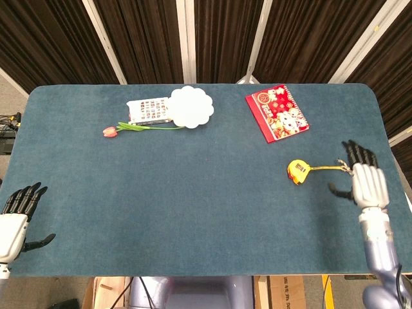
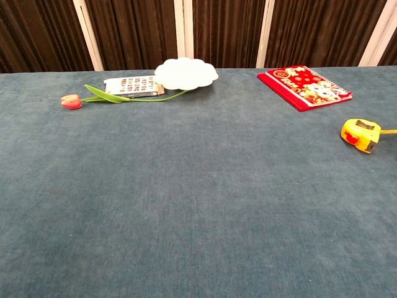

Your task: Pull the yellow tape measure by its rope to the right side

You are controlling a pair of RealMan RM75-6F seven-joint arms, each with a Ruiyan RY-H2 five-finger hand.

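Note:
The yellow tape measure (image 1: pixel 297 172) (image 2: pixel 359 133) lies on the blue table at the right. Its yellow rope (image 1: pixel 327 168) runs rightward along the cloth toward my right hand (image 1: pixel 364 183). That hand hovers over the table's right part with its fingers spread, holding nothing; it covers the rope's far end. My left hand (image 1: pixel 15 217) hovers open over the table's front left corner. The chest view shows neither hand.
A red picture book (image 1: pixel 277 112) lies behind the tape measure. At the back left are a white scalloped plate (image 1: pixel 191 106), a patterned card (image 1: pixel 148 110) and a tulip (image 1: pixel 132 129). The table's right edge (image 1: pixel 384 129) is close to my right hand.

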